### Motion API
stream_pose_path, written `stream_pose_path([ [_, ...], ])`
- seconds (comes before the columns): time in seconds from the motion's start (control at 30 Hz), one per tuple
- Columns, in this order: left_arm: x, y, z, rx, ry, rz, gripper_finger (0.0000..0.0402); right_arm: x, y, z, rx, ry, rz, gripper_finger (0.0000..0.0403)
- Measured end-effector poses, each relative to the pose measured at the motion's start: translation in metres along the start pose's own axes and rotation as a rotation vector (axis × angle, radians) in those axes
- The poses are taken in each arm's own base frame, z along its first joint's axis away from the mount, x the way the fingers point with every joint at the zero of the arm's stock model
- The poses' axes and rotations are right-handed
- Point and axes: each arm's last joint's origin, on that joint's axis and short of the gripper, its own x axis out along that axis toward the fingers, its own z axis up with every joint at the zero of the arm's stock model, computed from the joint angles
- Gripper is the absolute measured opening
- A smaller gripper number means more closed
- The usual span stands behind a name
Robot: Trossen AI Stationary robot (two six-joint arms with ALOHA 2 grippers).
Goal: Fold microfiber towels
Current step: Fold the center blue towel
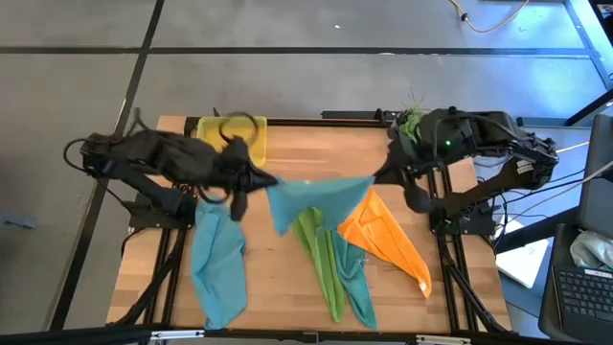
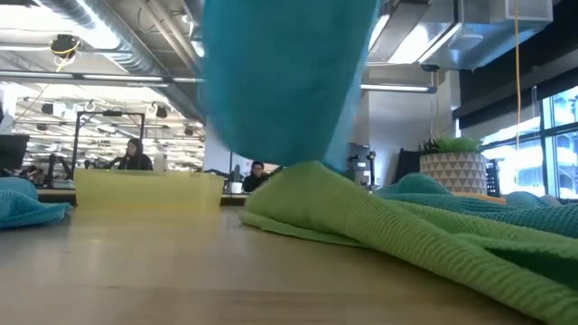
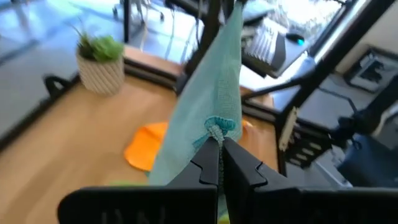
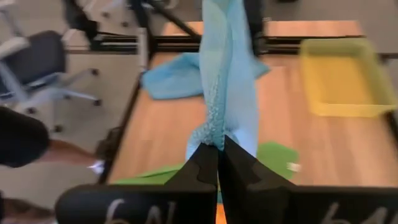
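Plainly, both grippers are pinched tight on one light blue towel [image 1: 311,198], stretched in the air between them over the middle of the table [image 1: 287,144]. The left gripper [image 3: 220,144] clamps a bunched corner at the towel's 9 o'clock end; the right gripper [image 4: 219,144] clamps the opposite corner at its 3 o'clock end. No gap shows between either pair of fingers apart from the cloth.

From the stretched edge the towel sags toward 6 o'clock, its lower point hanging over the green towel [image 1: 321,257]. In the low view it hangs just above the green one; whether they touch cannot be told.

A second blue towel [image 1: 218,264] lies at 7 o'clock, reaching the near edge. A teal towel [image 1: 356,283] lies against the green one at 5 o'clock, and the orange towel [image 1: 388,240] lies at 4 o'clock, near the right edge. A yellow tray [image 1: 251,136] sits at 11 o'clock against the far edge, a potted plant [image 1: 412,120] at 1 o'clock. Bare wood shows along the far half, between tray and plant.
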Motion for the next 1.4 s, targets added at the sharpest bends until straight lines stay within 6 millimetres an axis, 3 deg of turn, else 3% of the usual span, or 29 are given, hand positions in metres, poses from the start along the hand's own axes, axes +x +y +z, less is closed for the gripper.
stream_pose_path([
  [0.23, 0.018, -0.044, -0.020, -0.073, 0.054, -0.130, 0.0000, 0.000, 0.029, 0.001, 0.034, 0.003, 0.245, 0.0004],
  [0.5, -0.019, -0.078, -0.033, -0.110, 0.032, -0.306, 0.0000, -0.005, 0.067, 0.015, 0.253, -0.110, 0.457, 0.0004],
  [0.63, -0.030, -0.091, -0.044, -0.125, 0.061, -0.337, 0.0000, 0.004, 0.085, 0.013, 0.386, -0.066, 0.462, 0.0005],
  [0.8, -0.019, -0.095, -0.070, 0.076, 0.143, -0.180, 0.0000, 0.036, 0.095, -0.005, 0.323, 0.110, 0.279, 0.0005],
  [0.93, -0.003, -0.085, -0.090, 0.219, 0.289, -0.001, 0.0000, 0.076, 0.085, -0.023, 0.223, 0.320, 0.071, 0.0006],
  [1.13, 0.016, -0.055, -0.110, 0.495, 0.367, 0.398, 0.0000, 0.131, 0.044, -0.037, 0.054, 0.557, -0.215, 0.0006],
  [1.27, 0.039, -0.033, -0.124, 0.561, 0.383, 0.566, 0.0000, 0.162, 0.013, -0.040, -0.004, 0.651, -0.265, 0.0006],
  [1.4, 0.065, -0.009, -0.150, 0.560, 0.467, 0.657, 0.0000, 0.186, -0.017, -0.044, -0.040, 0.720, -0.285, 0.0006],
])
